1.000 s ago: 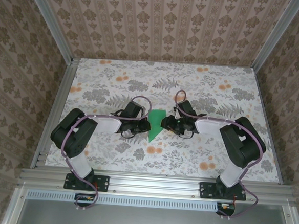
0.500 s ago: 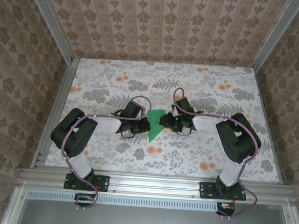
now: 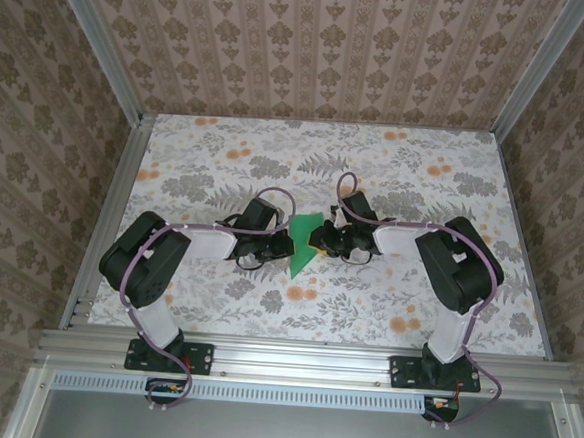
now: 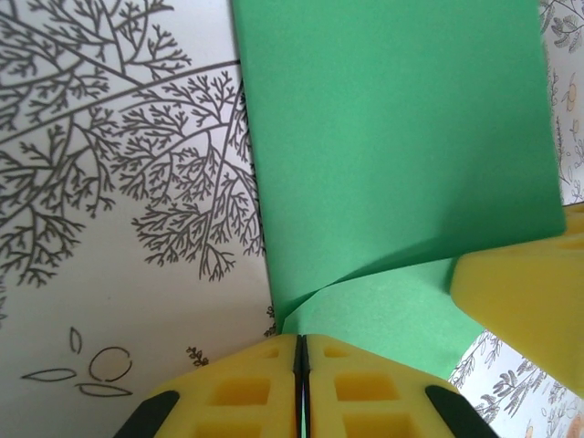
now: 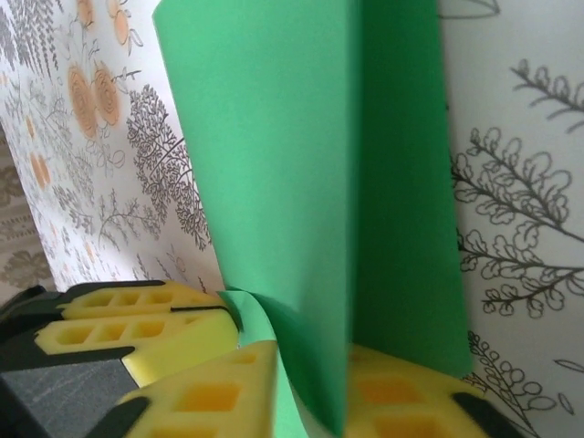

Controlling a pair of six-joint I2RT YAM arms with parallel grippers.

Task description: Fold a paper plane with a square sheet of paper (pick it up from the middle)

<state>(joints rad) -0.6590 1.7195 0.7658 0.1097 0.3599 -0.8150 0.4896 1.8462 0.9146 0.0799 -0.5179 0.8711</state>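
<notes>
The thin bright green folded paper (image 3: 304, 242) lies between the tools, long axis toward the near counter (image 3: 385, 316) edge; left tool (image 4: 301, 345) and right tool (image 5: 310, 365) each pinch one side.

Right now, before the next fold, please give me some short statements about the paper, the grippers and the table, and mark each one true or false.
1. The left gripper is shut on the paper. True.
2. The paper lies flat and unfolded. False: it is bent along a fold.
3. The paper runs between the fingers of the right gripper. True.
4. The table is plain white. False: it has a floral print.
</notes>
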